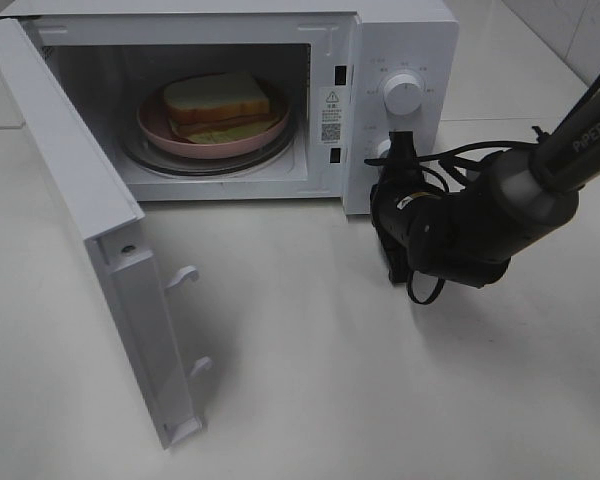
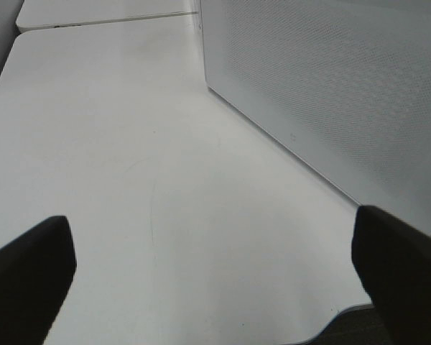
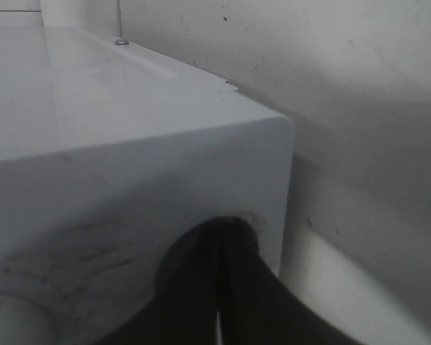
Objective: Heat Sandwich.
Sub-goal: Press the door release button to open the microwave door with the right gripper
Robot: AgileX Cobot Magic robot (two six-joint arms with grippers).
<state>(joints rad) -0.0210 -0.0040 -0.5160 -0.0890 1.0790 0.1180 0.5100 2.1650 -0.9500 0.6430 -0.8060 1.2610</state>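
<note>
The sandwich (image 1: 218,103) sits on its pink plate (image 1: 165,138) inside the open microwave (image 1: 400,30), the right pincer (image 1: 398,148) is closed together at the control panel (image 1: 420,60), and the left pincer (image 2: 212,248) is spread apart.

**White surfaces under soft light**

A smooth, glossy white tabletop (image 1: 310,400) fills the scene. A thin seam (image 2: 108,21) separates it from a second white panel (image 2: 93,8) behind. A pale tiled surface (image 1: 580,35) shows at the far right corner. Shadows are soft and diffuse.
</note>
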